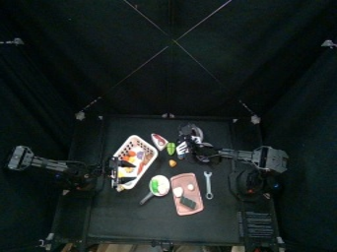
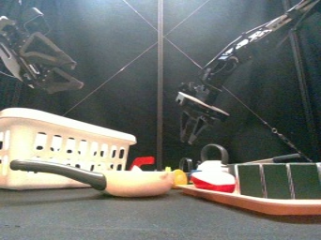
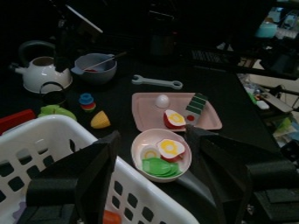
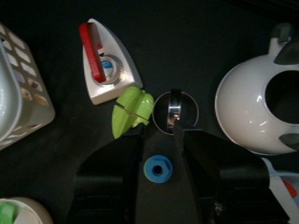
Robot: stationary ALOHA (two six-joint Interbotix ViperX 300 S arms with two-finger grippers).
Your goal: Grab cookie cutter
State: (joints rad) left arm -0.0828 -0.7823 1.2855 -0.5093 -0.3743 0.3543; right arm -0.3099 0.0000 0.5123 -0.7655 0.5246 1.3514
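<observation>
Right gripper [image 4: 156, 188]: jaws stand partly apart and hold nothing; in the front view it [image 2: 191, 127] hangs at centre frame, clear above the table.
Toy stack: a small stack of coloured plastic rings, blue on top, shows in the gap between the right jaws, low centre in the right wrist view. In the left wrist view it [image 3: 87, 99] lies on the table at left of centre (whether the jaws touch it, I cannot tell).
Neighbours: a green leaf-shaped plastic piece [image 4: 131, 112] and a small round metal piece [image 4: 176, 108] lie side by side just above the stack at mid-frame. A white kettle with a dark handle [image 4: 260, 98] fills the right edge, and a red-and-white toy iron [image 4: 101, 52] lies at upper left.
Left gripper [image 3: 152, 188]: jaws wide apart and empty, over the rim of the white slotted plastic basket [image 3: 47, 144] at lower left.
Beyond the basket: a pink rectangular tray [image 3: 149, 118] holding toy food, centre frame.
</observation>
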